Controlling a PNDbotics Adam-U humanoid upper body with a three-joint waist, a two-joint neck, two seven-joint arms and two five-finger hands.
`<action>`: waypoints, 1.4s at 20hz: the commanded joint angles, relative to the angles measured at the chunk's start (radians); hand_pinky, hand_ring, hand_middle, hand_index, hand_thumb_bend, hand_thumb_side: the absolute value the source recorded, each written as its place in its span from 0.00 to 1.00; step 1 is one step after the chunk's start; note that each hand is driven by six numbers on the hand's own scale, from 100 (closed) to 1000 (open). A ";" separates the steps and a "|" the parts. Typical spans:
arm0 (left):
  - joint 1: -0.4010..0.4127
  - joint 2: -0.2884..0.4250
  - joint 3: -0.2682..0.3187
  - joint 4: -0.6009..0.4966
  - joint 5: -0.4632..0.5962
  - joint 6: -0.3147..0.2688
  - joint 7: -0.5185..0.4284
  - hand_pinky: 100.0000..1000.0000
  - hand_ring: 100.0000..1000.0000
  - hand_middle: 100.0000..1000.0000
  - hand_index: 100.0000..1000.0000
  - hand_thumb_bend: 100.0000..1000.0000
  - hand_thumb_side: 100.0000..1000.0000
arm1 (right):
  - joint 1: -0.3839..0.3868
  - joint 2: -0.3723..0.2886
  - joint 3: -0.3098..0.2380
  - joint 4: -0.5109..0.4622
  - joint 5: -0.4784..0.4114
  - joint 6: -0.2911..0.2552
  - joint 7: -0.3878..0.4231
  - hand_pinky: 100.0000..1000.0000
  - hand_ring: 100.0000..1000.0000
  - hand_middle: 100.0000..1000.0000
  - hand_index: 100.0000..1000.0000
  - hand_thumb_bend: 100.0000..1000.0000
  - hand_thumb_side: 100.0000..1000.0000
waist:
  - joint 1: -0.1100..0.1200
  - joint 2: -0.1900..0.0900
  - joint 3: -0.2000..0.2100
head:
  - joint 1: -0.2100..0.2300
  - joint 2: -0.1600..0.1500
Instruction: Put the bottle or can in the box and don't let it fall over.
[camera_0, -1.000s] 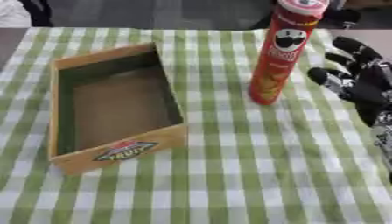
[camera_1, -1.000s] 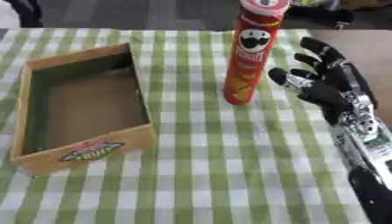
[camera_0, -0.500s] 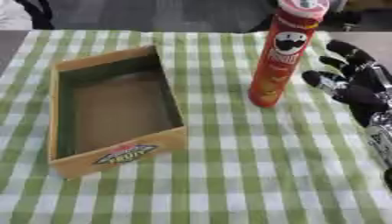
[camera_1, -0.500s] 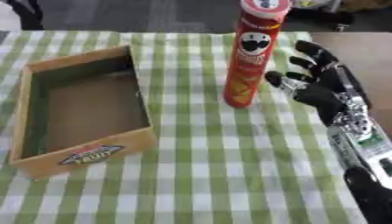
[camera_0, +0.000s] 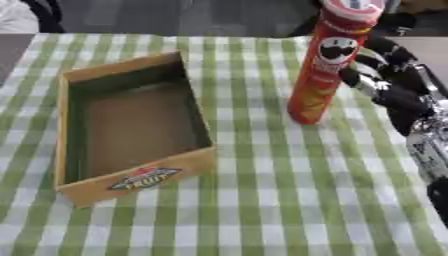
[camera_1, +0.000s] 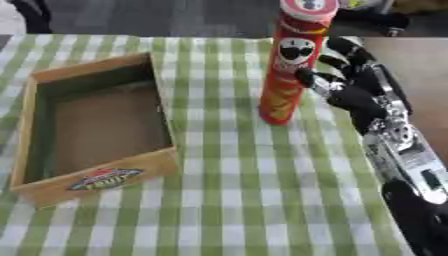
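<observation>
A tall red crisps can (camera_1: 290, 65) stands upright on the green checked cloth, right of centre. To its left lies an open wooden box (camera_1: 92, 131) with a fruit label on its front wall; nothing is inside it. My right hand (camera_1: 357, 87) comes in from the right and sits just beside the can. Its fingers (camera_0: 374, 65) are spread and slightly bent, close to the can's right side but not wrapped round it. My left hand does not show in either view.
The green and white checked cloth (camera_0: 262, 200) covers most of the table. Bare brown tabletop (camera_1: 420, 75) shows at the far right, beyond my right forearm (camera_1: 407, 165). Dark shapes stand past the table's far edge.
My right hand has moved left toward the can, and its fingers now nearly reach the can's side. The can and the box have stayed put.
</observation>
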 joint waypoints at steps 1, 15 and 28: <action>-0.007 0.014 0.004 -0.011 0.005 0.002 -0.002 0.87 0.91 0.77 0.84 0.20 0.54 | -0.027 -0.014 0.000 -0.001 -0.011 -0.006 0.004 0.76 0.89 0.91 0.85 0.68 0.10 | 0.001 -0.014 0.003 | -0.003 -0.015; -0.011 0.008 0.000 -0.013 0.007 0.005 -0.006 0.87 0.91 0.77 0.84 0.18 0.55 | -0.094 -0.002 0.020 0.049 -0.013 0.007 -0.012 0.77 0.90 0.92 0.84 0.69 0.08 | -0.004 -0.004 0.014 | -0.009 -0.025; -0.014 0.002 -0.002 -0.014 0.007 0.008 -0.010 0.87 0.90 0.77 0.83 0.17 0.56 | -0.120 -0.005 0.027 0.080 0.036 0.014 -0.050 0.77 0.90 0.93 0.84 0.75 0.10 | -0.007 0.008 0.022 | -0.011 -0.034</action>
